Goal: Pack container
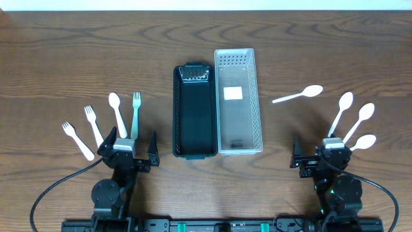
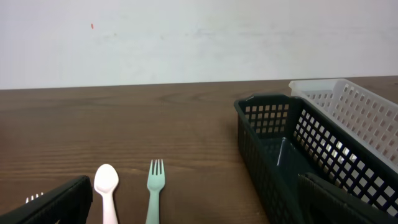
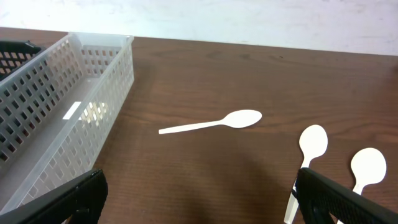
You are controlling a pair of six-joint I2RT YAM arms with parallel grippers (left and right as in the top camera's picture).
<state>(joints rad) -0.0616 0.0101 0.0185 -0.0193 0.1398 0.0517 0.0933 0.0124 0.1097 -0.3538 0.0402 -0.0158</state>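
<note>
Both wide open and empty: left hand (image 1: 131, 143), right hand (image 1: 322, 153).

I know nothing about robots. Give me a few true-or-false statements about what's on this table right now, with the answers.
1. The black basket and the white basket stand side by side. True.
2. The white basket already has spoons in it. False: it holds no cutlery.
3. The arm on the right is clamped on a spoon. False: the right gripper is open and holds nothing.
4. The green fork lies on the left arm's side. True.
5. One spoon lies apart from the other three on the right arm's side. True.
</note>
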